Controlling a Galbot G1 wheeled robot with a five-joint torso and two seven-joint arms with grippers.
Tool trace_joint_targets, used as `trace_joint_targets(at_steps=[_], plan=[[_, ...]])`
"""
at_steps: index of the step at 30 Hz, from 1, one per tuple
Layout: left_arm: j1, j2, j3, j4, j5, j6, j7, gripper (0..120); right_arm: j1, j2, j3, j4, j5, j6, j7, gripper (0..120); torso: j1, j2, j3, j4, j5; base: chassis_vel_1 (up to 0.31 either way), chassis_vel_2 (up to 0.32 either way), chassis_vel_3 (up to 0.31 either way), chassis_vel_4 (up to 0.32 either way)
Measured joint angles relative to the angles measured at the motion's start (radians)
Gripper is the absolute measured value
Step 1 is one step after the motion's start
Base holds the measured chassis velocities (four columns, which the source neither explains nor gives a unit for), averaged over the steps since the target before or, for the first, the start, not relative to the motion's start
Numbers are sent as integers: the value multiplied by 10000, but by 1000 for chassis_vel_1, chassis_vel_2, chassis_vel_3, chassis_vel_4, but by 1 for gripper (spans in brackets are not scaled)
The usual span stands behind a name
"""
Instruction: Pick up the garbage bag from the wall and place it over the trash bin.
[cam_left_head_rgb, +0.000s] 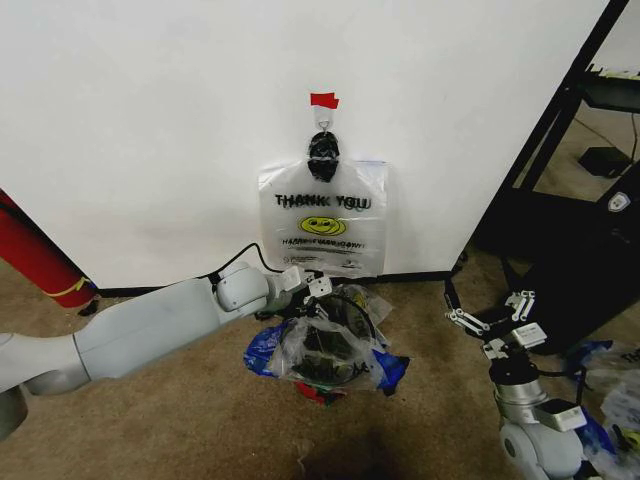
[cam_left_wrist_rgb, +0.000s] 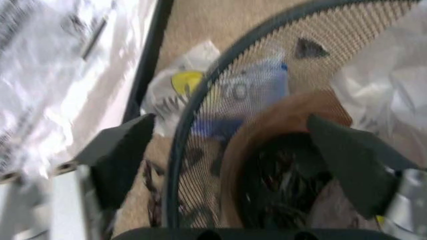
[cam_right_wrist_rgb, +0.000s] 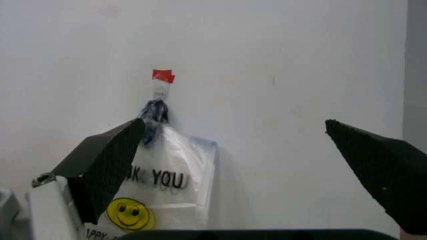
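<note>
The garbage bag, see-through with blue patches, is draped over the small black mesh trash bin on the carpet below the wall. My left gripper hovers at the bin's back rim. In the left wrist view this gripper is open, with the bin's rim between its fingers and whitish bag plastic beside one finger. My right gripper is open at the right, away from the bin, facing the wall.
A second smiley bag with black knotted handles hangs from a hook under red tape. A long red cylinder leans at the left. A black rack and more bags stand at the right.
</note>
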Motion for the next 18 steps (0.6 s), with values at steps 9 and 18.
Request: trace_joint_targets(at_steps=[9,18], plan=[[-60,-44,13,-43,-12,599,32,58,-13,12,-1,-39,-35,81,10,100,0,0,0,1,-1,0,0,0,0],[-76,-259,-115,-233,-328,1961,-517,22,-57,-20,-14,-117,-114,188,44,100,0,2,-1,0,0,0,0,0,0]])
